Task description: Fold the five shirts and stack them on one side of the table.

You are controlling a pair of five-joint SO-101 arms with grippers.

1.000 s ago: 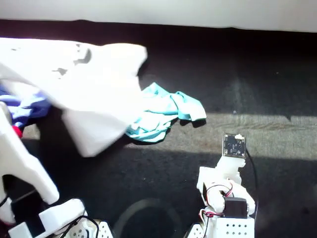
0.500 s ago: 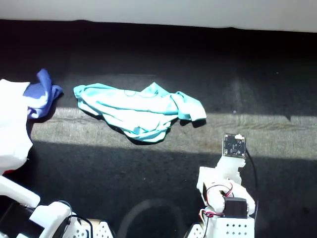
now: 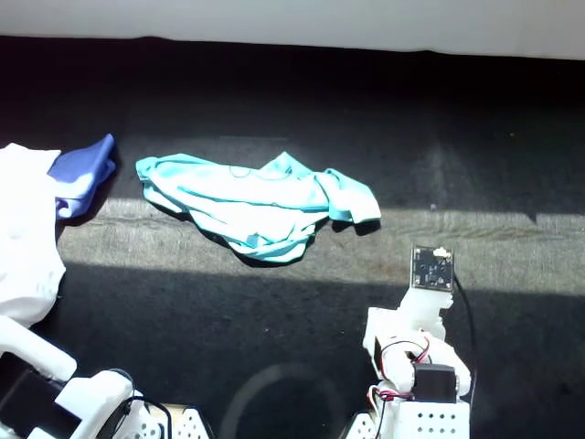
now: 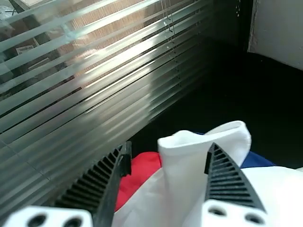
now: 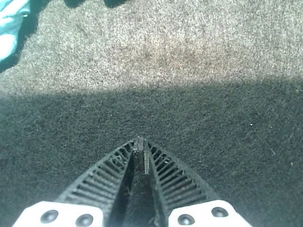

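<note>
Though meant for folding, lying crumpled a little toward 11 o'clock from the middle of the desk: teal shirt, sleeves bunched, flat nowhere. Probably next in line, being within reach of both arms.

At 9 o'clock, heaped loosely: white shirt, touching a blue shirt at 10 o'clock. Likely gathered to that side as the start of the stack, yet looking more dropped than folded. Beneath the white, in the left wrist view, a strip of red cloth.

Left gripper spread wide over that heap, with a standing fold of white between the fingers but not pinched, so resting there rather than held. Beyond it, blinds.

Right gripper closed, tips touching, nothing between them. Hovering low over bare desk at 5 o'clock, well apart from the teal, seemingly kept out of the way.

Judging by the heaps, early in the task. Next, flatten the teal before any fold; being soft cloth, apt to bunch and drag on the felt.
</note>
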